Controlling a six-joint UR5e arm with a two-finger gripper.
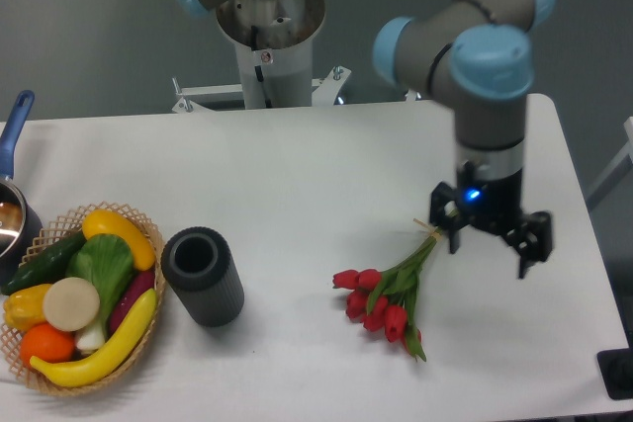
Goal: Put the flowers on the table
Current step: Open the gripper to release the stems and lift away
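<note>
The flowers (388, 299), a bunch of red tulips with green leaves and thin stems, lie flat on the white table (326, 175) at the right front. The blooms point toward the front left and the tied stem ends toward the back right. My gripper (490, 246) hangs just to the right of the stem ends, well above the table. Its jaws stand apart with nothing between them. The left finger (455, 234) appears beside the stem tips in the picture; I cannot tell whether it touches them.
A dark grey ribbed cylinder vase (203, 276) stands at the front left of centre. A wicker basket (59, 219) of toy vegetables and fruit sits at the front left. A pot with a blue handle (15, 126) is at the left edge. The arm's base (269, 37) stands behind the table.
</note>
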